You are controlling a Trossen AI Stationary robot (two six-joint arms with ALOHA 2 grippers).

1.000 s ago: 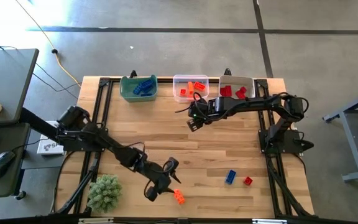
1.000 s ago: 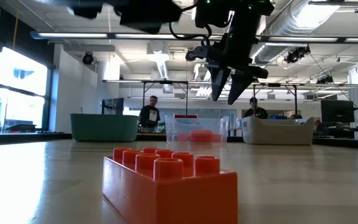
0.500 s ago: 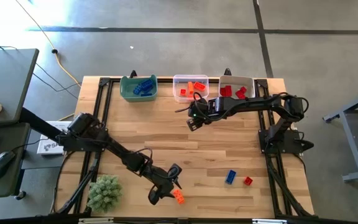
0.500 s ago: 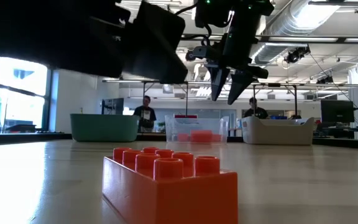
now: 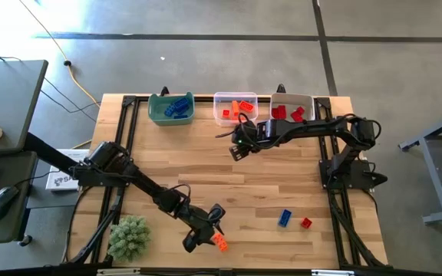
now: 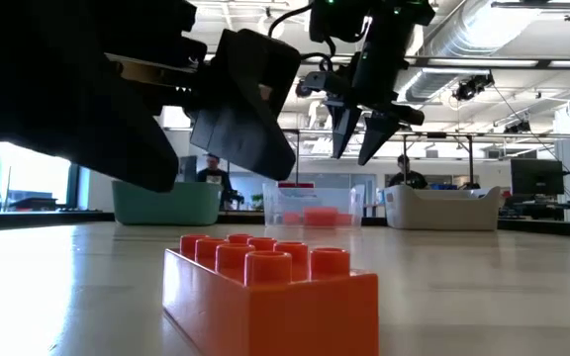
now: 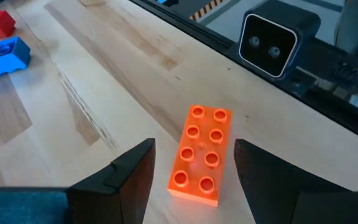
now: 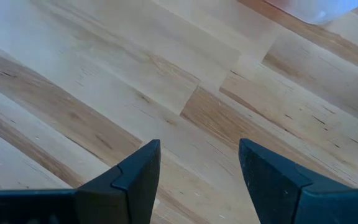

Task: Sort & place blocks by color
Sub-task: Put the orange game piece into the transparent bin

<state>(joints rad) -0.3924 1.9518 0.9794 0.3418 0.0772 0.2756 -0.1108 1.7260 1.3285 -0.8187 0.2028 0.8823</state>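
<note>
My left end effector [image 5: 208, 230] hangs low over the near edge of the table [image 5: 206, 165], fingers spread wide, holding nothing. The orange block [image 7: 201, 154] lies flat, studs up, between my fingers [image 7: 124, 180] in the left wrist view; can't tell if either finger touches it. In the low view the left arm is a dark mass blocking the room's upper left, and the orange block fills the foreground. A blue block [image 5: 285, 218] and a red block [image 5: 305, 223] lie to the right of that end effector, well apart from it; the red one is cut off in the left wrist view. My right end effector [image 5: 239, 150] hovers wide and empty just in front of the clear bin [image 5: 235, 109]. Its wrist view shows bare wood and a corner of the clear bin. The green bin [image 5: 170, 107] holds blue blocks, the clear bin orange and red ones, the white bin [image 5: 292, 110] red ones; counts too small to tell.
</note>
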